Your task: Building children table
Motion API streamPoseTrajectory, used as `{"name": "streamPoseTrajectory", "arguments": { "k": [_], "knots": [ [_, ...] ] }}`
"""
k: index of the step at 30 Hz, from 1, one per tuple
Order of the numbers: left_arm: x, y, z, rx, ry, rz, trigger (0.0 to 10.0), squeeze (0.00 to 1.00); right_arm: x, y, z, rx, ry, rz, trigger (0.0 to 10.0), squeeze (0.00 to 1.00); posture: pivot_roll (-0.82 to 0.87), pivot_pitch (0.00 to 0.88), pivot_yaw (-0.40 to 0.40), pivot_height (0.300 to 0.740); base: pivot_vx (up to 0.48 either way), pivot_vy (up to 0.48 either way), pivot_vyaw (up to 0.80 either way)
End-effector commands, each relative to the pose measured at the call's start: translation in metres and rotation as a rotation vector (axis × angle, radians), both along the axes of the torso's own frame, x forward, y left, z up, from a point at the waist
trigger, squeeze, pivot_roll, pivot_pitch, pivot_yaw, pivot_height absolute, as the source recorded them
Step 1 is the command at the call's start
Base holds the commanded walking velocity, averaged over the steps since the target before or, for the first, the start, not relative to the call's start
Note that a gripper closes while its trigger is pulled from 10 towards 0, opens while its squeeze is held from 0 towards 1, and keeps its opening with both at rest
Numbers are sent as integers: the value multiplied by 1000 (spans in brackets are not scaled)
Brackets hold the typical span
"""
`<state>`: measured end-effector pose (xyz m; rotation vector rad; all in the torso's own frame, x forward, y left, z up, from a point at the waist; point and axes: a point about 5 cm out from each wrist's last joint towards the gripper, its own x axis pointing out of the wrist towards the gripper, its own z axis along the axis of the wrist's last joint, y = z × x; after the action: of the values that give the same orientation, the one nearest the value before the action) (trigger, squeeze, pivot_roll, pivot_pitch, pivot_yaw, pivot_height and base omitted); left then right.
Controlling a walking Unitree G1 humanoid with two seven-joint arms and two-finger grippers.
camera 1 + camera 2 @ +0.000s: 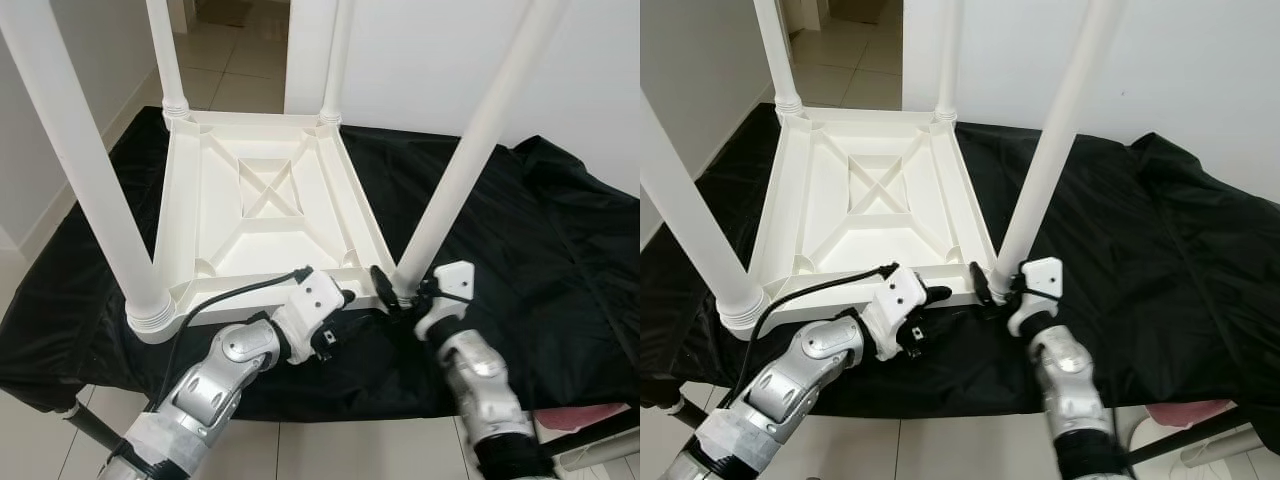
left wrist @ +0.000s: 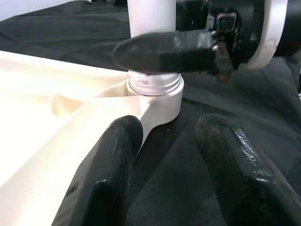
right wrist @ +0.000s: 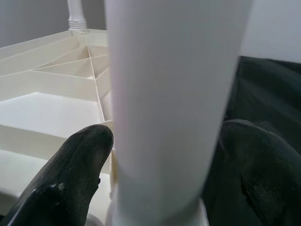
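A white plastic children's table (image 1: 190, 200) lies upside down on a black cloth, with its legs pointing up. My right gripper (image 1: 395, 290) is shut around the base of the near right leg (image 1: 470, 150), just above its threaded socket (image 2: 155, 89). In the right wrist view the leg (image 3: 169, 84) stands between both black fingers (image 3: 70, 179). My left gripper (image 1: 338, 315) is open, low at the table's near rim beside that same corner. One of its fingers (image 2: 108, 169) lies against the white rim and the other over the cloth.
The black cloth (image 1: 540, 230) covers a low surface with its front edge just below my arms. The near left leg (image 1: 85, 170) rises close to my left arm. A white wall stands behind, tiled floor (image 1: 225, 60) at the far left, and a pink item (image 1: 585, 415) at the lower right.
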<state>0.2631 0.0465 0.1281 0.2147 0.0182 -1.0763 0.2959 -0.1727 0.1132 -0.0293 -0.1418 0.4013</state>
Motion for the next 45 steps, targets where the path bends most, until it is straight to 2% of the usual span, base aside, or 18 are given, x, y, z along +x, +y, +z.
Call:
{"name": "streamPoseTrajectory", "arguments": {
  "k": [1,7,11,12,13,14,16,17,27,28,29,30,32,33,37,40,43,45],
  "knots": [
    [-2,-2,2,15,4,-67,10000,0,0,-2,-2,4,11,33,10000,0,19,0,-102,740,0,0,0],
    [0,-1,3,17,3,-67,10000,0,11,-5,-1,-48,30,108,10000,0,13,0,-94,740,0,0,0],
    [1,-3,3,17,1,-70,10000,0,18,1,-2,-73,45,161,10000,0,17,0,-91,740,0,0,0],
    [1,-4,4,17,0,-71,10000,0,21,5,-4,-82,52,179,9490,0,17,0,-91,740,0,0,0],
    [1,-4,4,22,-4,-69,10000,0,23,8,-6,-88,59,185,3961,0,26,0,-95,740,0,0,0],
    [1,-4,4,25,-7,-68,10000,0,25,10,-7,-89,64,189,2196,0,26,0,-95,740,0,0,0],
    [1,-4,4,27,-9,-66,10000,0,25,10,-8,-89,67,190,2196,0,33,0,-100,740,0,0,0],
    [1,-3,4,26,-9,-60,10000,0,25,10,-9,-82,69,194,0,0,33,0,-100,740,0,0,0],
    [1,0,3,26,-6,-42,10000,0,23,5,-18,-73,96,201,0,0,42,0,-113,740,0,0,0],
    [2,0,3,26,-6,-40,10000,0,23,4,-19,-72,98,192,4863,0,42,0,-113,740,0,0,0],
    [2,0,3,26,-6,-40,10000,0,23,4,-19,-72,98,192,4863,0,42,0,-113,740,0,0,0],
    [2,0,3,25,-7,-39,10000,0,22,3,-18,-62,97,180,10000,0,41,0,-117,740,0,0,0],
    [3,-1,4,24,-9,-37,10000,0,22,2,-16,-34,91,148,10000,0,37,0,-117,740,0,0,0],
    [3,-1,4,24,-9,-37,10000,0,22,2,-16,-34,91,148,10000,0,37,0,-117,740,0,0,0],
    [3,-1,4,21,-8,-36,10000,0,20,4,-19,-40,112,18,10000,0,25,0,-112,740,0,0,0],
    [3,-1,4,21,-8,-36,10000,0,20,5,-19,-35,116,-17,10000,0,21,0,-110,740,0,0,0],
    [4,0,4,22,-5,-36,10000,0,20,4,-21,33,149,-175,10000,0,16,0,-106,740,0,0,0],
    [4,0,4,22,-5,-36,10000,0,18,5,-21,29,146,-219,10000,0,14,0,-104,740,0,0,0]
  ]
}}
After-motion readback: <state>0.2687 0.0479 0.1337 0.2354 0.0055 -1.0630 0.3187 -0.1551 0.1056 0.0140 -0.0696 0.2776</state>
